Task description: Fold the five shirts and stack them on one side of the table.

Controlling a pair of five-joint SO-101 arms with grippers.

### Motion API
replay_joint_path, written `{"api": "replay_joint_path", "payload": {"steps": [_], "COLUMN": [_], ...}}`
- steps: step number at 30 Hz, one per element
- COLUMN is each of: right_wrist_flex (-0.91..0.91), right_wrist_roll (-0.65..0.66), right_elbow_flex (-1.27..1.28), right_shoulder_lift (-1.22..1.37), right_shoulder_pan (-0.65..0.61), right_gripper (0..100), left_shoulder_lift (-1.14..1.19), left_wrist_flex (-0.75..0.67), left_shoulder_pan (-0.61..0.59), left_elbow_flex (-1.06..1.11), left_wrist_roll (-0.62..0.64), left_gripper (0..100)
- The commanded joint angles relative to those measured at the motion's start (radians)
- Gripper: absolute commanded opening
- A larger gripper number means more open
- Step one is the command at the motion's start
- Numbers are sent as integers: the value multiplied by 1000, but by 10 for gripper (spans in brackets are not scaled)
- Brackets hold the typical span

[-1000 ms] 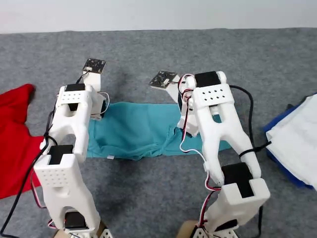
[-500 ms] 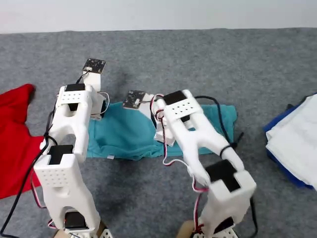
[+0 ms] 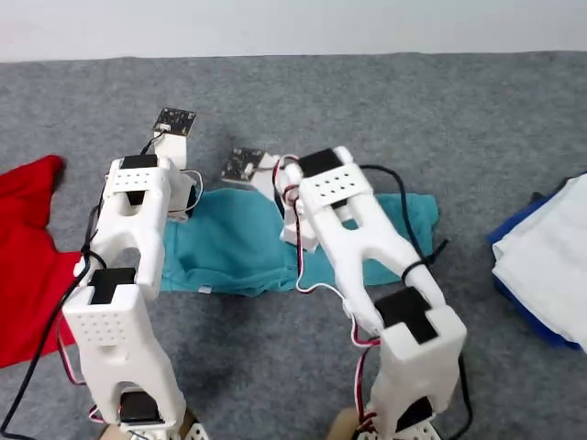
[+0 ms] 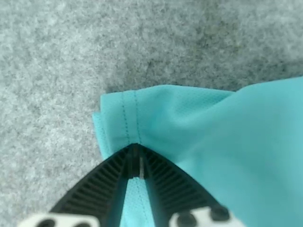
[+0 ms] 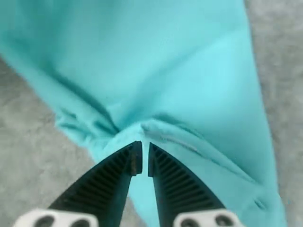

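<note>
Left gripper [image 4: 135,150] shut and resting on the teal shirt [image 4: 199,127] at its hem; right gripper [image 5: 142,147] moves empty above mid-shirt.

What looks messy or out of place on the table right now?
The teal shirt is rumpled mid-fold, puckering into ridges beneath the right end effector. The red shirt lies crumpled and unfolded at the left of the table. Nothing looks damaged or spilled.

Stitched hem corner of the teal shirt [image 4: 189,123] flat under the black jaws, above the grey table [image 4: 47,56].
</note>
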Motion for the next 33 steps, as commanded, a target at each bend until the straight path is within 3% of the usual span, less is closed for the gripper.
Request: {"api": "replay_joint_path", "payload": {"steps": [1, 8, 15, 21, 28, 33], "right_wrist_flex": [117, 328, 352, 352, 348, 344], "right_wrist_roll": [-8, -11, -12, -12, 2, 130], "right_elbow_flex": [-110, -140, -130, -2, 290, 509], "right_shoulder_lift": [-153, -349, -567, -734, -989, -1193], "right_shoulder_pan": [-4, 73, 351, 634, 932, 1053], "right_gripper": [32, 32, 32, 32, 32, 32], "left_shoulder_lift": [-66, -71, -262, -308, -210, -141], "left_wrist_flex": [-15, 18, 301, 496, 496, 525], "left_shoulder_pan": [8, -2, 0, -18, -64, -66], "left_elbow_flex": [-1, -38, -182, -202, -199, -199], "left_wrist_roll": [9, 77, 89, 0, -72, -166], "left_gripper": [3, 3, 3, 5, 88, 147]}}
